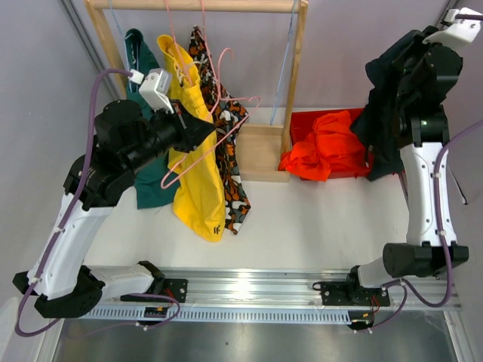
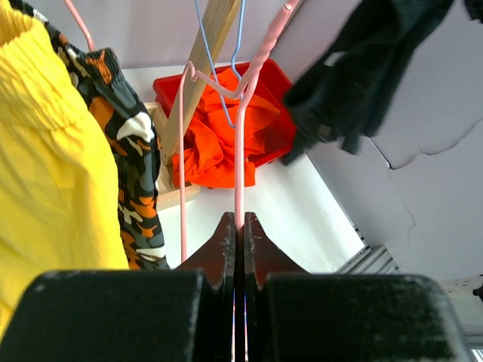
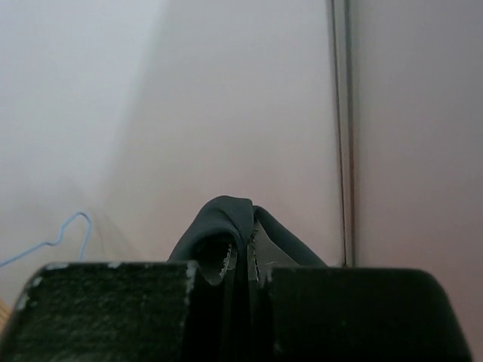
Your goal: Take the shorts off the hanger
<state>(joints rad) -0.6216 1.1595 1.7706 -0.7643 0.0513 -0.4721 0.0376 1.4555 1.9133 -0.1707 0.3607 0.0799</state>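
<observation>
Both jaws tight: pink hanger (image 2: 239, 151), black shorts (image 3: 220, 215).

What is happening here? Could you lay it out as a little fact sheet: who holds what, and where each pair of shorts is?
Left gripper: shut on a bare pink hanger, its wire pinched between the fingers
Right gripper: shut on the dark shorts, held up high on the right
On the wooden rack: green shorts, yellow shorts, patterned shorts
In the red bin: orange shorts
Pairs not yet taken off: three
</observation>
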